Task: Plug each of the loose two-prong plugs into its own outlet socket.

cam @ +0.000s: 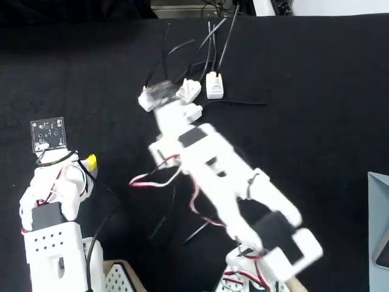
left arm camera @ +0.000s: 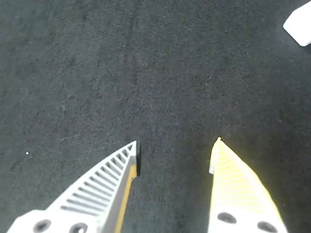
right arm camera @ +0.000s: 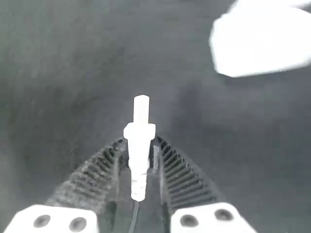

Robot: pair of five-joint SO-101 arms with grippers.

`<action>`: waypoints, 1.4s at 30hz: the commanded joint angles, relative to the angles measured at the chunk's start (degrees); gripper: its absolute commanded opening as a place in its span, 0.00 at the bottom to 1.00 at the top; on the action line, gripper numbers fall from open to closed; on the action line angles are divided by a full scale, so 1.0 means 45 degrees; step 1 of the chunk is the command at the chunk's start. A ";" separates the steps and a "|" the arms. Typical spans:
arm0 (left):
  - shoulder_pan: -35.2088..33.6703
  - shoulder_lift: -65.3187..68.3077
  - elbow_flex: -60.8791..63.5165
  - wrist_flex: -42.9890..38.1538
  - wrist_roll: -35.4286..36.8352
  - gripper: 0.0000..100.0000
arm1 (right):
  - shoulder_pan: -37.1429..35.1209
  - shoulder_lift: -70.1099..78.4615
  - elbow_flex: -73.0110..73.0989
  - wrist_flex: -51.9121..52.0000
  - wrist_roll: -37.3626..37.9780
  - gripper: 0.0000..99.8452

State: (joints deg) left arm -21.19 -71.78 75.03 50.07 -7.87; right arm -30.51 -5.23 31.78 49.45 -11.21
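Black cloth (cam: 316, 91) covers the whole table and serves as the work surface. I have the right gripper (right arm camera: 139, 142) extended toward the far side, where a cluster of white blocks (cam: 214, 85) with black cables lies close together; I judge these to be the outlet sockets and other plugs, but I cannot tell which is which. The right claw is clamped narrowly on a white plug (right arm camera: 138, 145), gripping it on both flanks below its collar. I judge this hold to be chosen so that the front end stands free of the fingertips for insertion. The plug's long axis runs parallel to the fingers, in line with the arm. Its front end points away from the wrist, and its thin cable trails back between the fingers. I cannot separate the two prongs; the front end reads as one narrow stub. A blurred white body (right arm camera: 262, 41) lies ahead of the plug and off to one side, so I judge that the plug is not yet aligned with any socket. The left gripper (left arm camera: 176, 143) is parked near the table's near-left corner. Its claw is partly open over bare cloth and holds nothing, well apart from the plugging work.
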 commanded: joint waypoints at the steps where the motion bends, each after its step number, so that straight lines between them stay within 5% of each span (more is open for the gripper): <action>1: -0.0049 -0.0176 -0.0068 -0.0234 0.0117 0.24 | 0.1582 -0.1534 -0.0576 0.1133 -0.1856 0.02; 8: -0.0010 -0.0176 -0.0068 -0.0234 0.0117 0.24 | 0.2305 -0.1788 -0.0576 0.4552 -0.3145 0.24; 11: -0.0010 -0.0176 -0.0049 -0.0234 0.0117 0.24 | 0.2305 -0.1905 -0.0733 0.5685 -0.2540 0.25; 15: -0.0010 -0.0176 -0.0049 -0.0234 0.0117 0.24 | 0.2755 -0.2471 -0.0713 0.5841 0.1192 0.23; 22: -0.0010 -0.0176 -0.0049 -0.0234 0.0098 0.24 | 0.3888 -0.3604 -0.0127 0.5880 1.1917 0.15; 25: -0.0010 -0.0176 -0.0049 -0.0234 0.0098 0.24 | 0.3985 -0.3937 0.0694 0.5822 1.4945 0.15; 34: -0.0010 -0.0176 -0.0029 -0.0254 0.0098 0.24 | 0.3946 -0.4093 0.3585 0.2579 1.8911 0.15; 42: -0.0010 -0.0176 -0.0029 -0.0254 0.0059 0.24 | 0.3595 -0.4132 0.6183 -0.1172 2.0239 0.15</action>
State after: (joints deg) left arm -21.19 -71.78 75.03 50.07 -7.87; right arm -13.27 -22.37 57.80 49.45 77.67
